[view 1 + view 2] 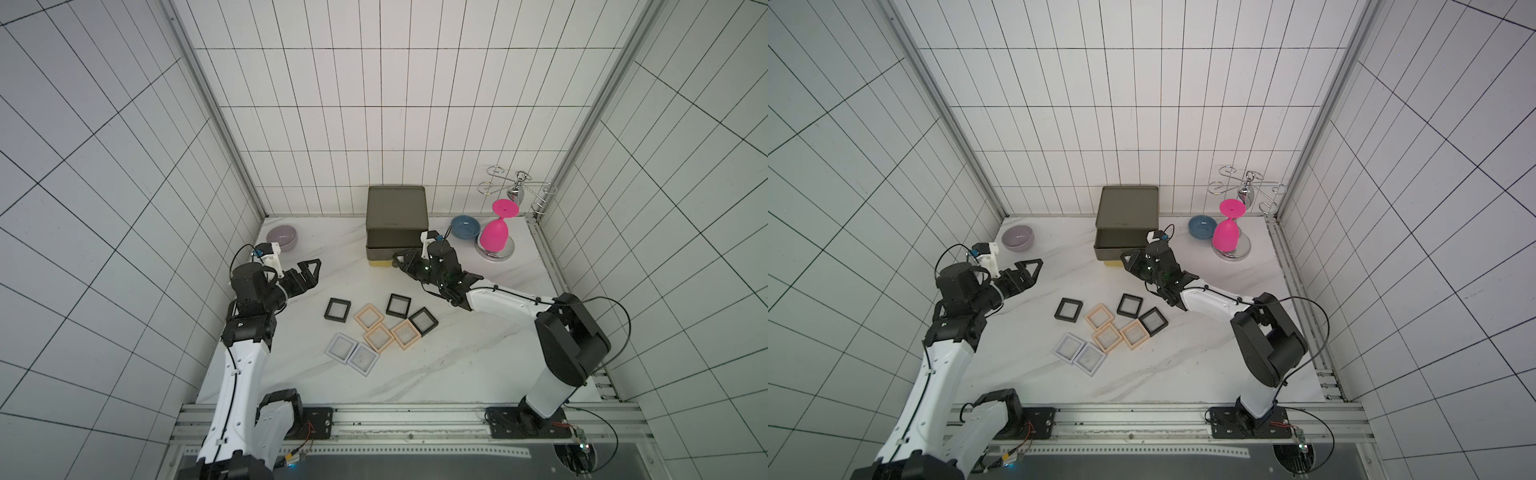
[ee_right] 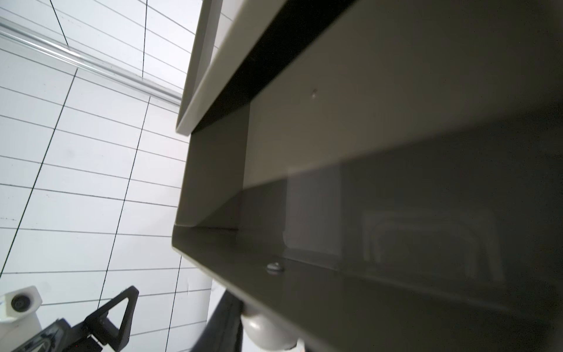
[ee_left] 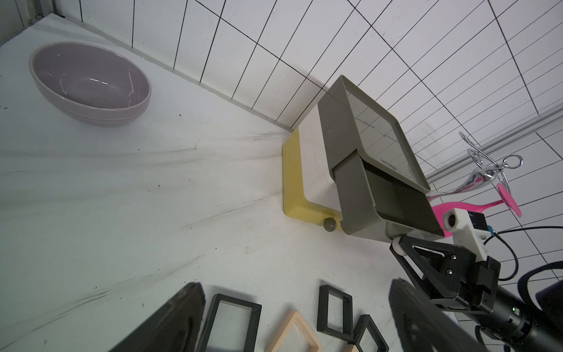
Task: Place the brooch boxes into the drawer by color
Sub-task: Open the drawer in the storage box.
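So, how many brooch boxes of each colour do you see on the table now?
Black brooch boxes: 3
Peach brooch boxes: 3
Pale lavender brooch boxes: 2
Total: 8

Eight small square brooch boxes (image 1: 404,333) with clear windows lie flat, clustered mid-table — three black boxes (image 1: 337,309), three peach boxes (image 1: 379,336), two lavender boxes (image 1: 341,348) touching. Behind them stands a drawer chest (image 1: 395,205) — olive top drawer (image 1: 395,243) pulled partly out, white middle tier, yellow bottom tier.
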Controlling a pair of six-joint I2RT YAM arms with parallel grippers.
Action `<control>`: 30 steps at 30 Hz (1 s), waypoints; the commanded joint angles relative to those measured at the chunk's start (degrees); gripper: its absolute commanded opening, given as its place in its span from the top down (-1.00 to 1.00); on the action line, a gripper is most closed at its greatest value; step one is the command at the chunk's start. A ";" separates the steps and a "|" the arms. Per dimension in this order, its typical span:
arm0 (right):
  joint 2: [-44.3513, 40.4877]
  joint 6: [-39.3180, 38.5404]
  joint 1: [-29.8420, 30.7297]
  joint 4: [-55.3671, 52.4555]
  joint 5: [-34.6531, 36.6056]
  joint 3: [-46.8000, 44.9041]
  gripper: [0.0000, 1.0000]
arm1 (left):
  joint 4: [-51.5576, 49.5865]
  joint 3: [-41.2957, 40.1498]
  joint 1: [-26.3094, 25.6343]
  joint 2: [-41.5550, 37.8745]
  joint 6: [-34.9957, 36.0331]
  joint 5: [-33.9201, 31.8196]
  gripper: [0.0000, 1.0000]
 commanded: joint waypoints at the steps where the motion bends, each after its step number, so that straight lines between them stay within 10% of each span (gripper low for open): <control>1: -2.51 -0.25 2.03 -0.21 0.14 -3.18 0.45 | 1.15 -0.57 0.25 0.56 -0.34 1.10 -0.97; 14: -5.52 -0.89 3.84 -1.64 2.18 -7.03 0.43 | 1.24 -0.70 0.25 0.72 -0.52 1.47 -0.97; 19: -5.91 -1.69 3.94 -2.54 2.76 -7.27 -0.13 | 1.23 -0.71 0.25 0.70 -0.53 1.55 -0.97; 30: -12.69 -8.70 4.73 -12.06 5.68 -8.75 -0.37 | 1.23 -0.59 0.25 1.05 -0.56 1.64 -0.97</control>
